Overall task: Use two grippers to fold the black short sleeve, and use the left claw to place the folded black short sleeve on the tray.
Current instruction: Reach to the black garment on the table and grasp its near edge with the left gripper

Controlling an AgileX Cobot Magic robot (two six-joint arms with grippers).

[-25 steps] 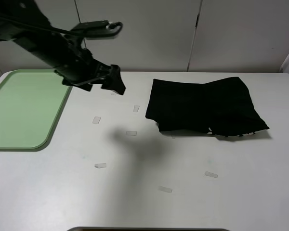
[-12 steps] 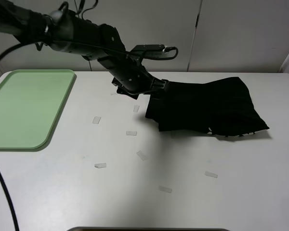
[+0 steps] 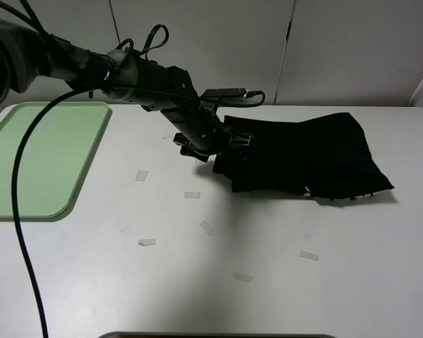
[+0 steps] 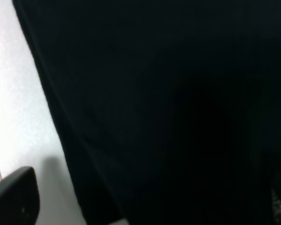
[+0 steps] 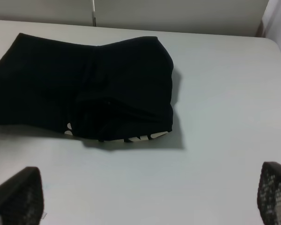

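Observation:
The black short sleeve (image 3: 303, 155) lies folded into a bundle on the white table, right of centre. In the right wrist view the short sleeve (image 5: 98, 84) shows pale lettering along its near edge. My left gripper (image 3: 228, 146) reaches across the middle and is low at the bundle's left edge, open, with nothing held. The left wrist view is almost filled by black cloth (image 4: 168, 108), and one finger (image 4: 14, 197) shows beside it over the table. My right gripper (image 5: 145, 199) hangs open well back from the bundle. The light green tray (image 3: 35, 158) sits at the far left and holds nothing.
Several small strips of clear tape (image 3: 192, 195) are scattered on the table between the tray and the front edge. The left arm's black cable (image 3: 17, 183) loops down over the tray's side. White cabinet doors (image 3: 218, 49) stand behind the table.
The left arm has swung right from near the tray and come down at the bundle's left edge. The shirt and the right gripper have not moved.

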